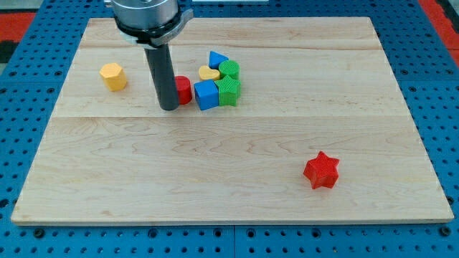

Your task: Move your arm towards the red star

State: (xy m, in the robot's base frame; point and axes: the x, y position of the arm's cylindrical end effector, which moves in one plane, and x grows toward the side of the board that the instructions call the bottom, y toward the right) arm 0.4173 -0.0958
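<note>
The red star (320, 170) lies alone on the wooden board at the view's lower right. My tip (169, 107) stands on the board left of centre, far up and to the left of the star. It touches or nearly touches a red block (183, 90) just to its right, partly hidden by the rod.
A cluster sits right of the tip: a blue cube (206, 94), a green block (228, 92), a green cylinder (229, 69), a yellow heart (209, 73) and a blue triangle (217, 59). A yellow hexagonal block (113, 76) lies at the left. The board's edge (237, 222) runs along the bottom.
</note>
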